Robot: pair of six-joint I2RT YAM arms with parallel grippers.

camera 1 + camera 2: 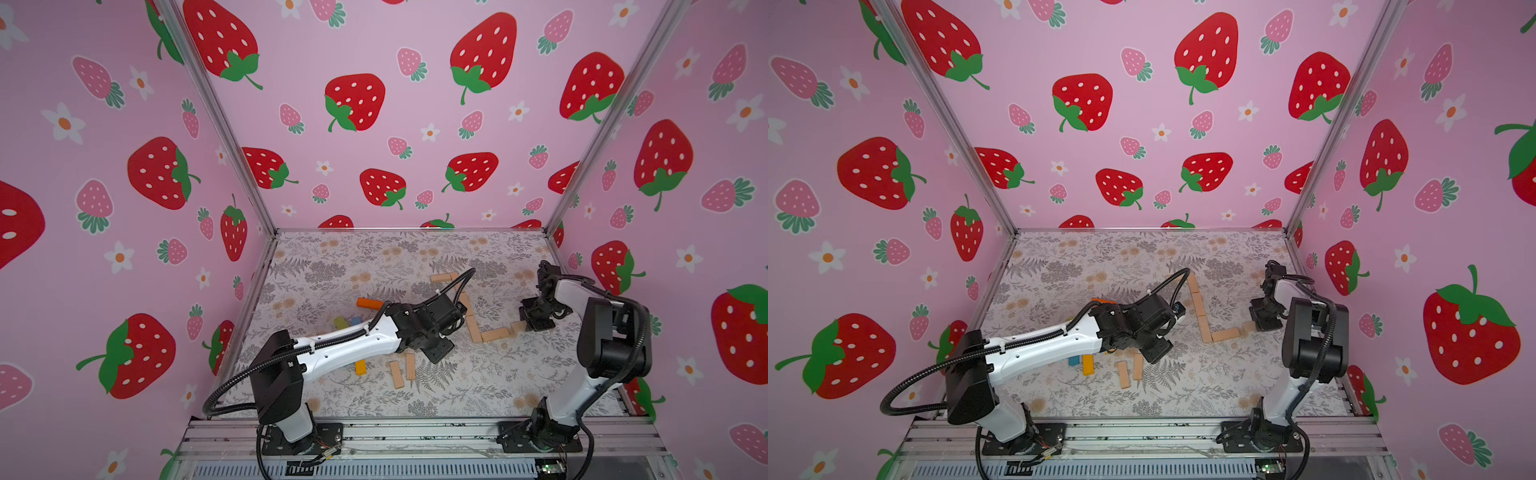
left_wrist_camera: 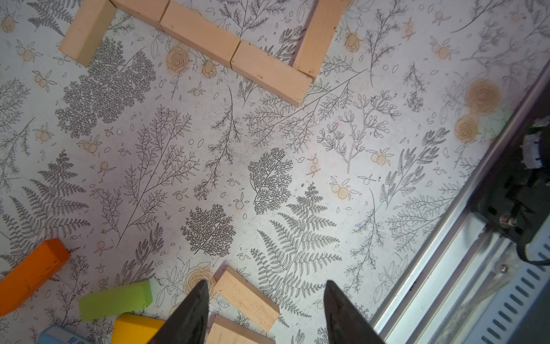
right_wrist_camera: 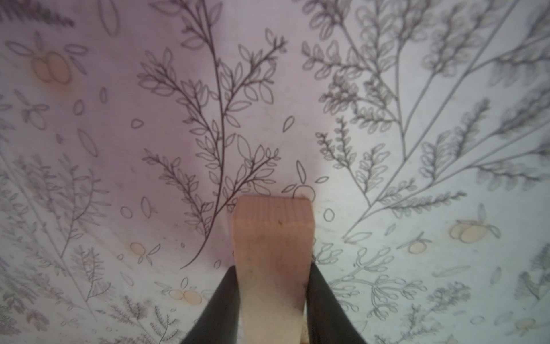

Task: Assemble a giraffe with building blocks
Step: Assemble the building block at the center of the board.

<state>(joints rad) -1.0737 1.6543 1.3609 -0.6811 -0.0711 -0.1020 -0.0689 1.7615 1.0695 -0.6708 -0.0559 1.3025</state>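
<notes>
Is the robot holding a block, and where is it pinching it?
Right jaws pinch a tan block by its two sides; left jaws hold nothing.

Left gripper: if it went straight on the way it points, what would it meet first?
Probably the tan block lying on the mat, partly between the fingers of the open left gripper. Depth is unclear: it may just miss that block and land on bare mat.
</notes>
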